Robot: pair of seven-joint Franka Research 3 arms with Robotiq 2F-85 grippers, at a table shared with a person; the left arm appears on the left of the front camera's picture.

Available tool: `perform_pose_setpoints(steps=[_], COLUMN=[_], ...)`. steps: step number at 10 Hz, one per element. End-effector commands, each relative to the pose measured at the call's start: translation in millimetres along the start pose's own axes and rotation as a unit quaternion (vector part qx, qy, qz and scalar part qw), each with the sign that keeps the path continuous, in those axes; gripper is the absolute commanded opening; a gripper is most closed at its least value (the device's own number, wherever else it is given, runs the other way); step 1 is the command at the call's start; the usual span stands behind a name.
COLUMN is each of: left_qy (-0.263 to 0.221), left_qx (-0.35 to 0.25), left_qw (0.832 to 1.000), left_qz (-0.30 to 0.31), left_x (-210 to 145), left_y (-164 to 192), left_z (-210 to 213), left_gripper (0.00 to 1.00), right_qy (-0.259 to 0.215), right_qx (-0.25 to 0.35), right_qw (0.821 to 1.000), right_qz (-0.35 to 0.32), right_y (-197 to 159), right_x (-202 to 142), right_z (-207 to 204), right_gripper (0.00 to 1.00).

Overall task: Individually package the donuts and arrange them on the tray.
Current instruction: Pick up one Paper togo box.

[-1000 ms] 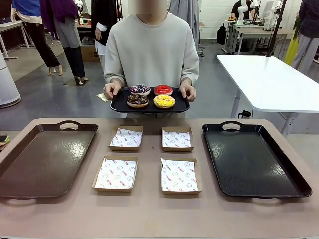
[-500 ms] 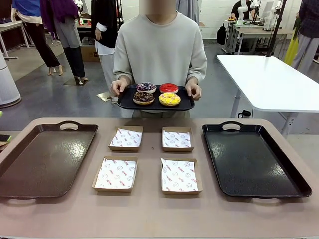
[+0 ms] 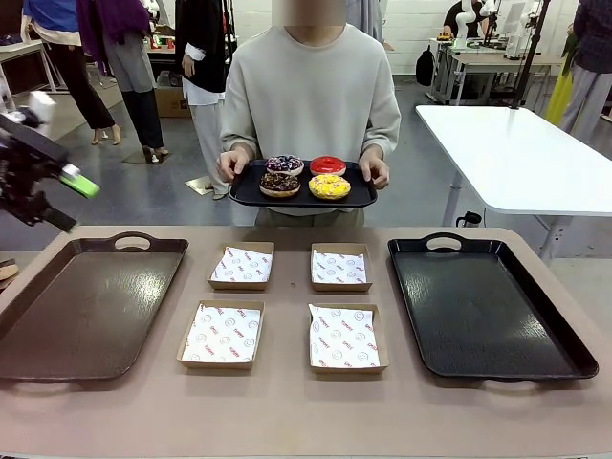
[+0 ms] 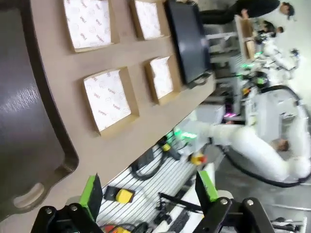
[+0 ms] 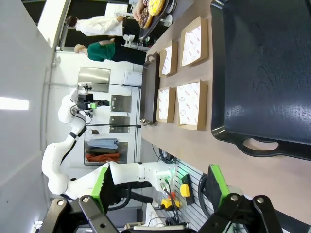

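Four palm-sized ring donuts grouped two by two on a small black plastic tray [image 3: 363,198], beyond the block of four shallow brown cardboard boxes and past the far edge of the tan table [image 3: 287,411]: dark chocolate donut [image 3: 279,184] and yellow donut [image 3: 329,185] in the row nearer the block, purple-dark donut with white sprinkles [image 3: 284,164] and glossy red donut [image 3: 327,165] in the row farther from it. Small tray held level by a person in a pale sweatshirt, one hand [image 3: 232,166] at one short end and the other hand [image 3: 375,171] at the opposite end. Block laid out as two rows of two on the table: far-left box [image 3: 241,265], far-right box [image 3: 339,267], near-left box [image 3: 222,335], near-right box [image 3: 345,337], each lined with white printed paper, none touching its neighbour. Left of the block: large brown rectangular tray [image 3: 57,325] with handle cut-outs, flat on the table. Right of the block: large black rectangular tray [image 3: 478,306] of the same shape, also flat. Left gripper [image 4: 148,189] raised to the left of the block, past the brown tray's outer side; fingers spread wide, nothing between the green pads [image 3: 78,182]. Right gripper [image 5: 160,187] off to the right of the block, past the large black tray; fingers likewise spread wide, nothing between them.
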State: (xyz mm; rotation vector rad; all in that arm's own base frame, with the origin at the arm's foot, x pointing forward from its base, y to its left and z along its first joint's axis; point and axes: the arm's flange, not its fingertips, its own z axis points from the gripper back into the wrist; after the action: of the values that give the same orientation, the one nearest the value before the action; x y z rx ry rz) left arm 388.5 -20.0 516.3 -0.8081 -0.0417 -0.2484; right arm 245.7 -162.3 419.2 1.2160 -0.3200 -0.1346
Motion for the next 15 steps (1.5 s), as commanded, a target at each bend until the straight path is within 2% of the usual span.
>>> perform_pose_setpoints(steps=[1,4,8,10,12,13,15], left_qy=[0.048,0.072,0.012,0.007,0.008,0.006,0.014], left_qx=[0.121,0.249,0.331,0.346,0.334,0.320,0.331], left_qw=[0.992,0.965,0.943,0.938,0.942,0.947,0.943], left_qz=[0.002,-0.025,-0.010,0.020,0.034,0.037,0.023], left_x=[9.1,7.3,22.4,33.9,39.2,39.5,31.9], left_y=[-11.2,-35.8,-33.3,-21.2,-19.4,-21.2,-9.1], left_z=[-47.9,-136.3,-206.1,-228.6,-241.2,-240.2,-234.7], left_gripper=[1.00,1.00,1.00,1.00,1.00,1.00,1.00], right_qy=[-0.006,-0.006,-0.006,-0.006,-0.006,-0.006,-0.006], right_qx=[0.007,0.007,0.007,0.007,0.007,0.007,0.007], right_qw=[1.000,1.000,1.000,1.000,1.000,1.000,1.000], right_qz=[0.004,0.004,0.004,0.004,0.004,0.004,0.004], right_y=[0.5,0.5,0.5,0.5,0.5,0.5,0.5], right_x=[1.4,1.4,1.4,1.4,1.4,1.4,1.4], right_z=[1.3,1.3,1.3,1.3,1.3,1.3,1.3], right_gripper=[1.00,1.00,1.00,1.00,1.00,1.00,1.00])
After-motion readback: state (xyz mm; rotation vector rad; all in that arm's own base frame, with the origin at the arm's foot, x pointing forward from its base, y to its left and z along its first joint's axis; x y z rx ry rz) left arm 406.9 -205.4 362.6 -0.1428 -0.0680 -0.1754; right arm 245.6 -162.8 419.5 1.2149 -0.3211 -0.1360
